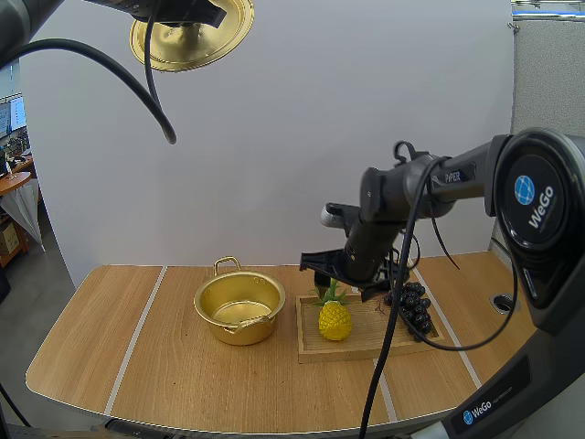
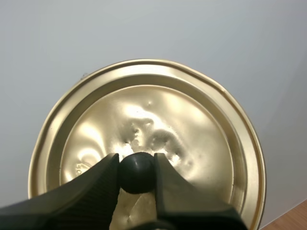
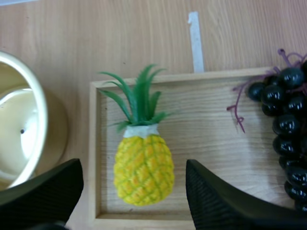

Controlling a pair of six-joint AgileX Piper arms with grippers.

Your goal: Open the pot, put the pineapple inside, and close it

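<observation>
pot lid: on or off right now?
Off. The left jaws pinch the knob of the lid, held high above the table; the pot stands uncovered.

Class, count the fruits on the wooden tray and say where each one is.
2. The pineapple is at the end of the tray nearer the pot; the bunch of grapes is at the other end.

The tray (image 3: 211, 124) is pale grained wood; on it the pineapple (image 3: 143, 168) is yellow with a diamond crisscross, a white collar and green leaves, and the grapes (image 3: 287, 125) are glossy black on purplish stems. Beside the tray the pot (image 1: 239, 307) is shiny gold, as is the lid (image 2: 192, 124), whose knob (image 2: 136, 171) is black. The table (image 1: 91, 347) under the tray is light brown wood with pale stripes.
</observation>
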